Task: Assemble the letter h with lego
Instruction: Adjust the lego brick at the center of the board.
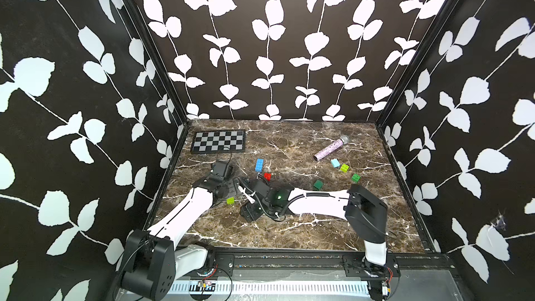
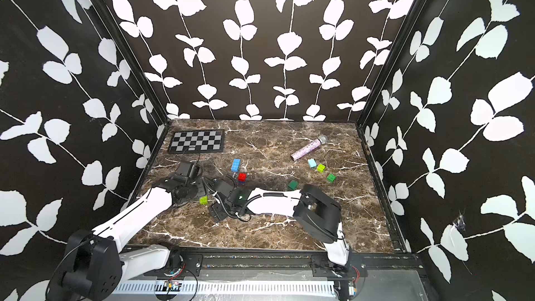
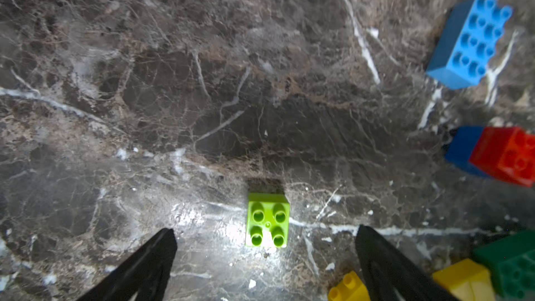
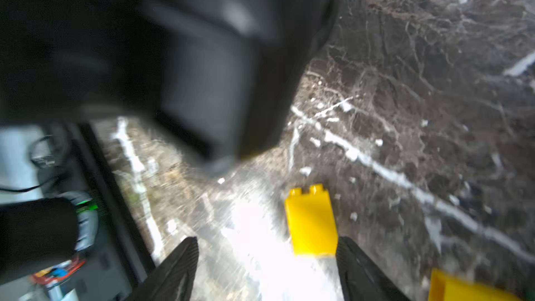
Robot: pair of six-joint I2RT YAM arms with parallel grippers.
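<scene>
We've got the left gripper spread wide, and a lime brick sits studs-up just ahead of its fingers, untouched. We'd judge it's lined up for a pinch. The right gripper is parted too. A yellow brick lies on its side just beside one finger, not clamped. Both arms meet toward the left edge of the marble table, which is likely the build spot. A blue brick and a red brick wait mid-table. There's a chequered board in the far-left corner and a microphone toward the far-right one, with leaf-print walls all round.
</scene>
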